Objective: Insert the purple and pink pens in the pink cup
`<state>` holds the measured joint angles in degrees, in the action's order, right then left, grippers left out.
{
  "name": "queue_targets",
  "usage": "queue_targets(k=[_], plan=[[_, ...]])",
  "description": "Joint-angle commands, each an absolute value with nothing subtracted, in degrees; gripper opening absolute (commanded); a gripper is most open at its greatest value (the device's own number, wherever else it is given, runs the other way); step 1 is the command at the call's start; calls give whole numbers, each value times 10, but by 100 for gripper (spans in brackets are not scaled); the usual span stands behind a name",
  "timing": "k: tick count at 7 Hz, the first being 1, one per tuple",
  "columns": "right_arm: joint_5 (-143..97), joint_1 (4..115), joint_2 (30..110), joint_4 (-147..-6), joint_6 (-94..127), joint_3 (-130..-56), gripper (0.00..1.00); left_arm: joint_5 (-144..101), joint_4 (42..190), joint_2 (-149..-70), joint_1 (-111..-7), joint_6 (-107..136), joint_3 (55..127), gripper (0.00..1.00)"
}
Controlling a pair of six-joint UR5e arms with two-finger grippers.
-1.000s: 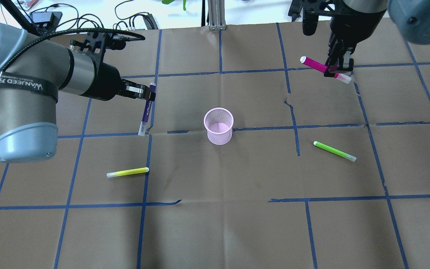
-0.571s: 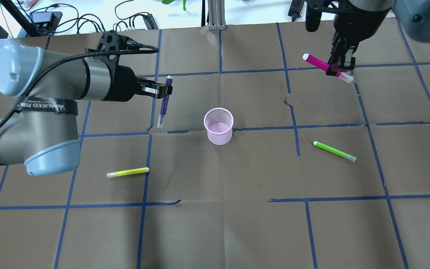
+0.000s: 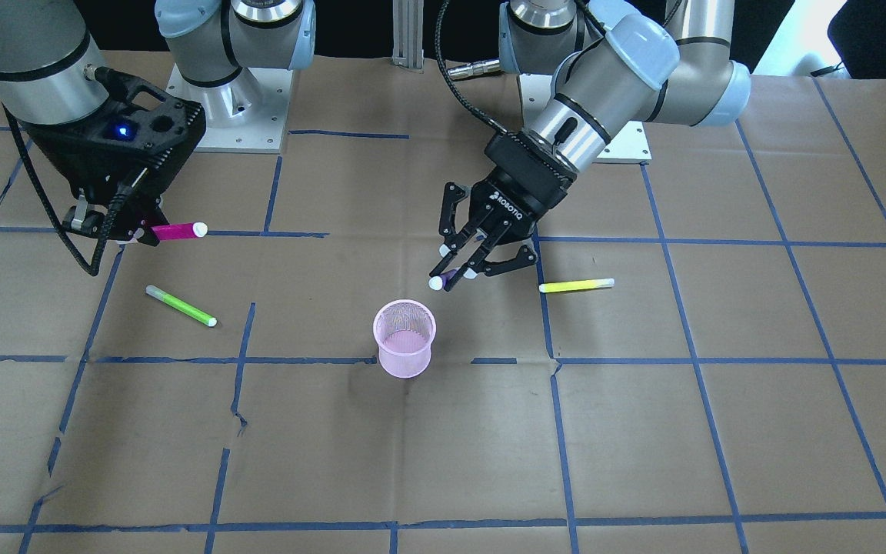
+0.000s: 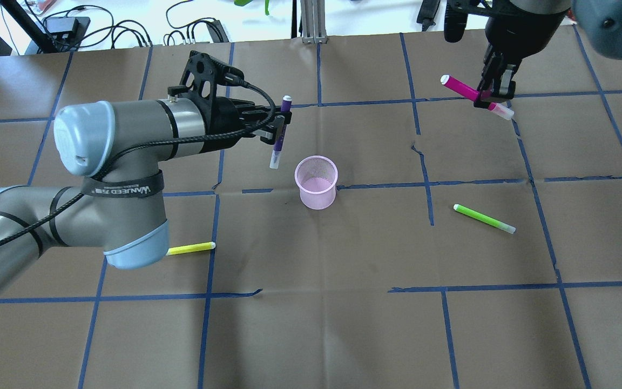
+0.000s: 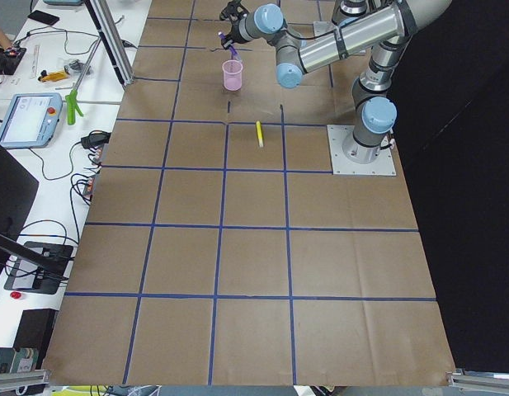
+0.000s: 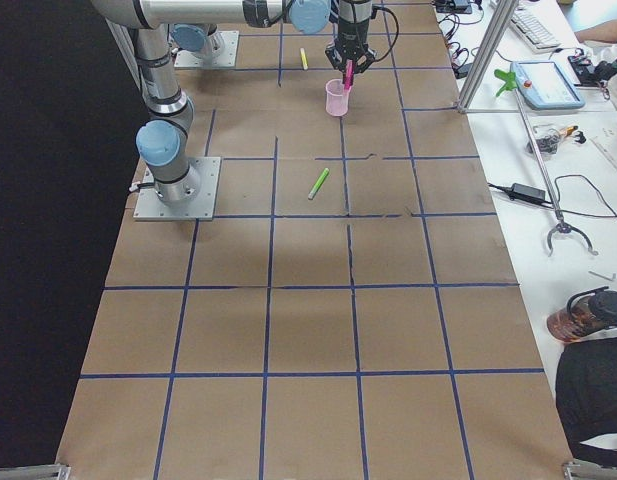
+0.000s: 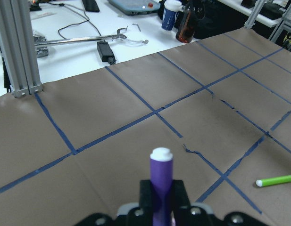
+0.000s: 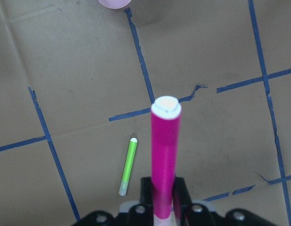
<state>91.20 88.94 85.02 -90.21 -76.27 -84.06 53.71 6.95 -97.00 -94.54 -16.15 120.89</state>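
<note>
**Item 1. Purple pen** [image 4: 278, 146]: clamped between the fingers of the left pincer [image 4: 277, 128], which gripped it about mid-barrel. It hung at a slant, about halfway between upright and level, white-tipped end up, with its lower end off the desk [image 4: 343, 324]. That end hung just beside the pink cup, on the robot's left of the rim, and was not inside.

**Item 2. Pink pen** [image 4: 459, 86]: held crosswise in the closed right pincer [image 4: 492, 95], gripped near its clear-capped end, with the longer magenta length sticking out toward the desk's middle. It was raised above the far right area, well apart from the cup.

**Item 3. Pink cup** [image 4: 316, 182]: mesh, upright at mid-desk, with no pen in it.

**Item 4. Green pen** [image 4: 484, 219]: lay flat on the robot's right of the cup.

**Item 5. Yellow pen** [image 4: 192, 248]: lay flat on the robot's left, partly hidden under the left arm's elbow.
</note>
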Motion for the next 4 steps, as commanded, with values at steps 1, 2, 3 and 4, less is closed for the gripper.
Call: queue_targets(k=[1,2,3,4], plan=[[914,890,849,-902,-792,-839,0,537,-133,-1081,-979,-74,1209,0],[914,890,848,-903,-806,-839,0,538,-220,-1134,-980,-65,1209,0],[914,890,847,-904,-828,-839,0,540,-238,-1162,-985,-61,1208,0],[914,890,847,-904,-831,-840,0,543,-243,-1163,-988,-52,1209,0]])
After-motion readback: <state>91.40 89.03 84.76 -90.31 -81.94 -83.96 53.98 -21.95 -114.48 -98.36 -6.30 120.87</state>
